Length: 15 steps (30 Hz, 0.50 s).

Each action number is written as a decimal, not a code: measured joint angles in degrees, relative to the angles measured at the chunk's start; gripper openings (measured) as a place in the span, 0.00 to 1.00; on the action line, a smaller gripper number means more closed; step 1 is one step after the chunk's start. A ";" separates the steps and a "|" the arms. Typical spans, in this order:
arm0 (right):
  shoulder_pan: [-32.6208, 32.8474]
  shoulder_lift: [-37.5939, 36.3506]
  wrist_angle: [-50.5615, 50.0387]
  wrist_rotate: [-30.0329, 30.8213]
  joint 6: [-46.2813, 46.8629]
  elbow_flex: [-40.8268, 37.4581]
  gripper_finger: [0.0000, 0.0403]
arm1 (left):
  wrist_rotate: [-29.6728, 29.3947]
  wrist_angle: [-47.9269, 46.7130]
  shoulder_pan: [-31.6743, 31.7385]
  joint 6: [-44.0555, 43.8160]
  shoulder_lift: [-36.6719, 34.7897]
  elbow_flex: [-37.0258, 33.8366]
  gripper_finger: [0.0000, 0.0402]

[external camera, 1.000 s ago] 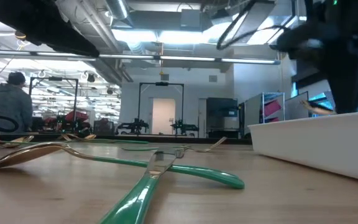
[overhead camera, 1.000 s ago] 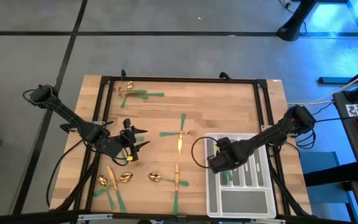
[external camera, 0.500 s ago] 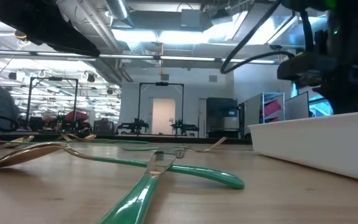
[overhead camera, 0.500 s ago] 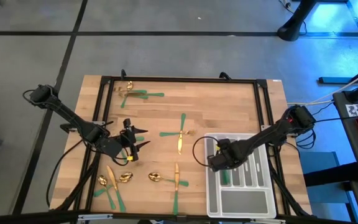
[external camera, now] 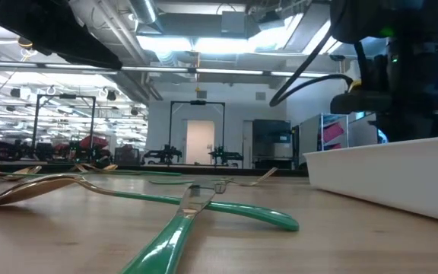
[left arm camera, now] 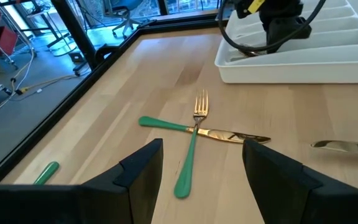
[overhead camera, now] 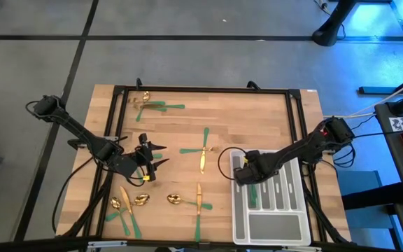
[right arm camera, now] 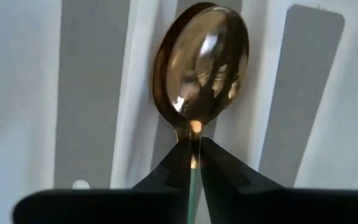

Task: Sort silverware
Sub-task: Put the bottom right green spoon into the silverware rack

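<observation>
My right gripper (overhead camera: pixel 243 175) is over the far left part of the pale grey divided tray (overhead camera: pixel 285 224) and is starting to open around a gold-headed spoon (right arm camera: pixel 201 62) with a slim green handle. My left gripper (overhead camera: pixel 152 158) is open and empty, raised over the table's left half. In its wrist view (left arm camera: pixel 202 149) a fork (left arm camera: pixel 194 134) lies across a knife (left arm camera: pixel 225 135) ahead of it. More green-handled silverware lies flat on the table: a spoon (overhead camera: pixel 158 199) and a knife (overhead camera: pixel 199 204) near the front, several pieces (overhead camera: pixel 124 210) at the front left, and a few (overhead camera: pixel 151 105) at the far left. My right gripper is letting go of the spoon's neck (right arm camera: pixel 194 163), where the gold bowl meets the green handle, between its two fingertips. The fingers come from above, pointing down. The bowl sticks out past the fingertips over the tray's dividers. Whether it touches the tray I cannot tell.
A green-handled piece (overhead camera: pixel 252 199) shows in a tray slot near my right gripper. A black frame (overhead camera: pixel 201 89) runs round the table top. The tray's white wall (external camera: pixel 386 171) rises at the right in the low view.
My right gripper has lowered the spoon a little toward the tray, staying over the tray's left slots and starting to open. A person in the room behind has gone out of the low view.
</observation>
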 joint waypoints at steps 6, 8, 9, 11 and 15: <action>0.06 -0.11 -3.05 1.87 -1.32 0.72 0.25 | 0.00 -0.02 0.00 0.00 0.00 0.00 0.53; 0.06 -0.48 -4.86 1.85 -3.01 2.18 0.29 | 0.00 -0.02 0.00 0.00 0.00 0.00 0.53; 0.06 -0.78 -5.51 1.89 -4.02 3.27 0.31 | 0.00 -0.06 0.00 0.00 0.00 0.00 0.53; 0.06 -1.01 -5.70 2.48 -7.15 6.22 0.34 | 0.00 -0.11 0.00 0.00 0.00 0.00 0.53; 0.12 -0.96 -0.74 11.41 -18.20 12.14 0.36 | 0.00 -0.19 0.00 0.13 0.00 0.00 0.53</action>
